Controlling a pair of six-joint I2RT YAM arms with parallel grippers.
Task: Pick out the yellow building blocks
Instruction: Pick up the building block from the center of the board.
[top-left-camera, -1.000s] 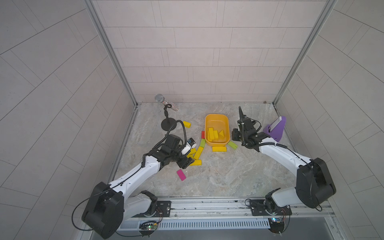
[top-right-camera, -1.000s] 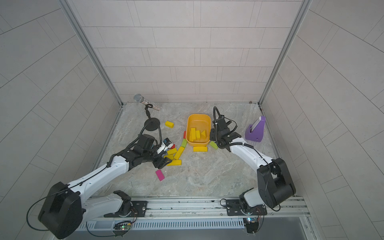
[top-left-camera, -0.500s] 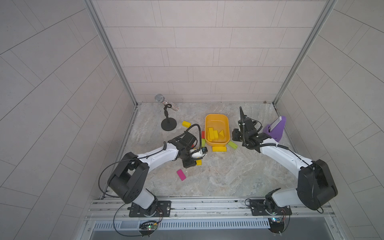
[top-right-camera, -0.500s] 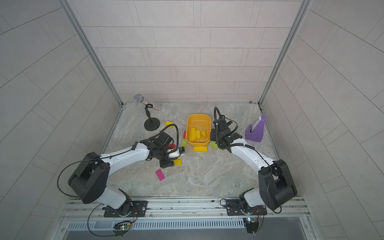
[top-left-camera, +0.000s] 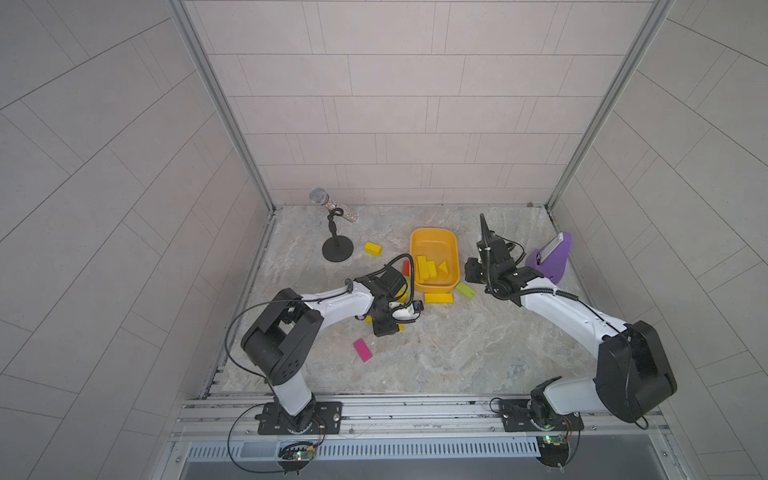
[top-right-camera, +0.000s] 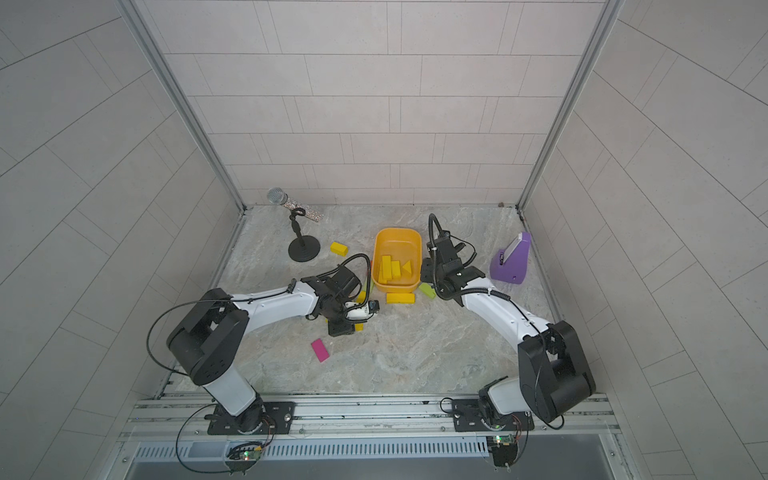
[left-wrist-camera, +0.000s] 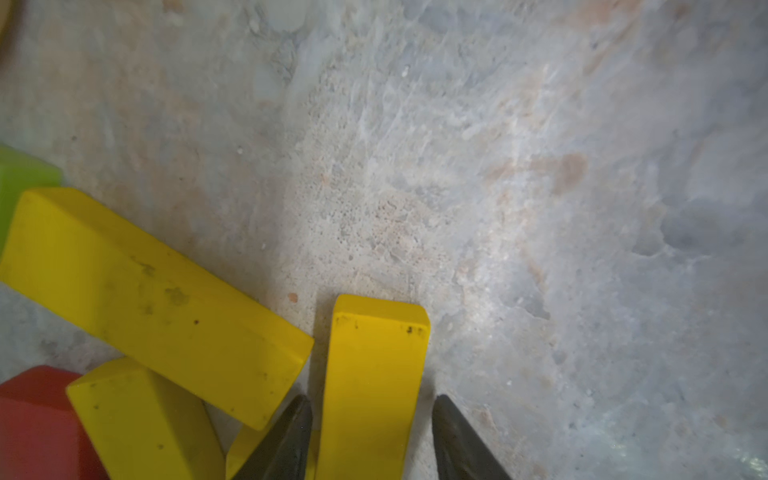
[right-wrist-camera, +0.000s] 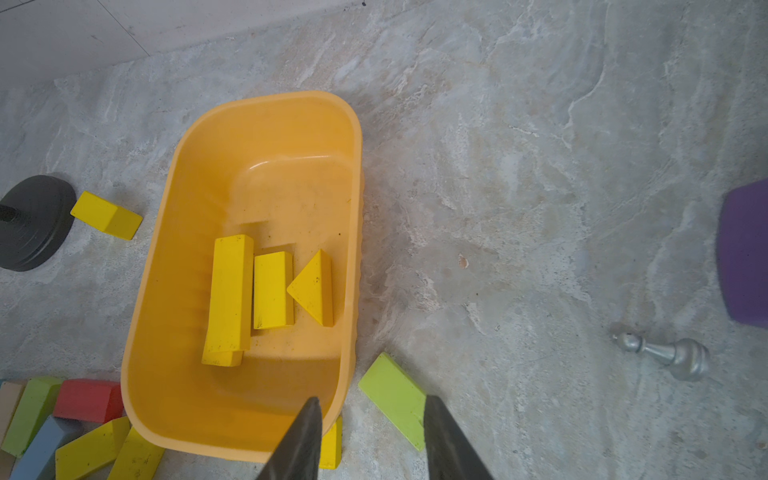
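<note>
My left gripper (left-wrist-camera: 372, 399) is open around a yellow building block (left-wrist-camera: 374, 374) that lies on the floor, one jaw beside each long side. Three more yellow blocks (left-wrist-camera: 153, 299) lie beside it in the pile. In both top views this gripper (top-left-camera: 388, 322) (top-right-camera: 340, 322) hides most of the pile. The orange-yellow tub (right-wrist-camera: 266, 102) holds yellow bars (right-wrist-camera: 230, 291) and a wedge (right-wrist-camera: 316, 286). One yellow block (top-left-camera: 437, 298) lies before the tub and another (top-left-camera: 372, 248) by the microphone stand. My right gripper (right-wrist-camera: 372, 401) (top-left-camera: 471, 270) hangs open and empty over the tub's near corner.
A lime-green block (right-wrist-camera: 392, 392) lies under the right jaws. A red block (right-wrist-camera: 87, 399), a green one and a blue one sit left of the tub. A pink block (top-left-camera: 363, 350), a microphone stand (top-left-camera: 336, 251), a purple holder (top-left-camera: 550, 262) and a silver pawn (right-wrist-camera: 665, 353) stand around.
My left gripper has moved right across the pile toward the tub, and its jaws are now around a yellow block. The right arm has barely moved.
</note>
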